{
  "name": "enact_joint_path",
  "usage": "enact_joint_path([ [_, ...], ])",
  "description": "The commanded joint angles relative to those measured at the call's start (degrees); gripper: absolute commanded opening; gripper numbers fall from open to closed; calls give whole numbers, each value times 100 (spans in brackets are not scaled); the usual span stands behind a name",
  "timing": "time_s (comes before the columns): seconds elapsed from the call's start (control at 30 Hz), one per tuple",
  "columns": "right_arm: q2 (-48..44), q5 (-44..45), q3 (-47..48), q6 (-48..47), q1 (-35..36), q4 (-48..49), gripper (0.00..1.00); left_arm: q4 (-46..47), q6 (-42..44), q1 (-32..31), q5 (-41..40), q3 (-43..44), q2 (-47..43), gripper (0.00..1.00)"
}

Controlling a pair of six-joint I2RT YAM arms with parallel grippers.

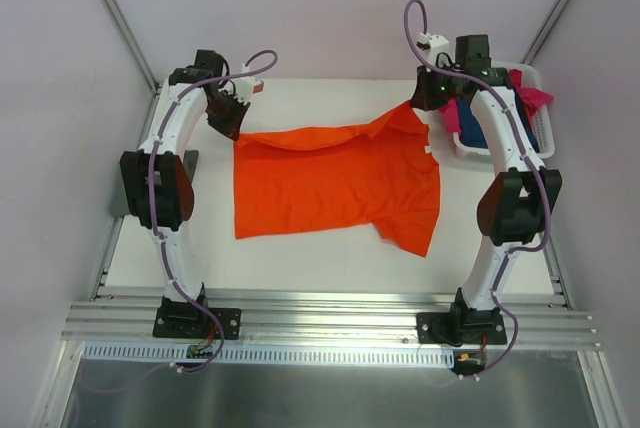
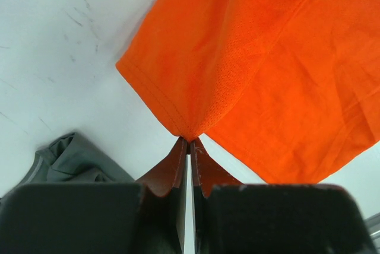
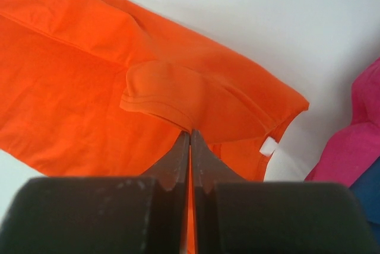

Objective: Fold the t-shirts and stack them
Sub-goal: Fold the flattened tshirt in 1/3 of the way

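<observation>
The white table (image 1: 330, 248) carries the orange t-shirt (image 1: 330, 180), which lies spread across its middle and is the largest thing on it. Most of the cloth rests flat, with its far edge rumpled and lifted at both far corners, and one flap reaching toward the near edge on the right-hand side. The left arm (image 1: 165, 188) stands to the left of the orange t-shirt and the right arm (image 1: 510, 198) to its right, each bending over to one far corner. A white slatted basket (image 1: 468, 153) sits just beyond the shirt's far right corner, partly hidden by the right arm. In it lie the magenta t-shirt (image 3: 356, 135), draped over the rim, and the navy t-shirt (image 3: 367, 197) beneath it; both are clear of the orange cloth. The grey-green t-shirt (image 2: 71, 162) is bunched on the table just left of the orange shirt's far left corner, not touching it; only a small part shows in the left wrist view. The left gripper (image 2: 189, 141) has its fingers pressed together on the hemmed corner of the orange t-shirt, the cloth drawn into a point between them. The right gripper (image 3: 190, 132) is likewise clamped on a fold of the orange t-shirt near the collar, where a small white label (image 3: 268, 146) shows.
</observation>
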Motion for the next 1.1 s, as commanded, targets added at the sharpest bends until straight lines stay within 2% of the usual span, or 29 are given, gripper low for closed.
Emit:
enact_joint_path([
  [0.0,-373,-279,-98,-258,-42,-374,0,-532,-91,54,317,377,208,0],
  [0.13,-215,-331,-125,-487,-68,-734,0,-831,-153,80,432,509,411,0],
  [0.47,-4,-551,-142,-777,-104,-1333,0,-884,-276,133,459,141,447,0],
  [0.73,5,-683,-563,-1006,-104,-1623,0,-893,-469,142,581,96,525,0],
  [1.07,374,-666,-608,-1155,-147,-1860,0,-911,-566,142,529,-237,561,0],
])
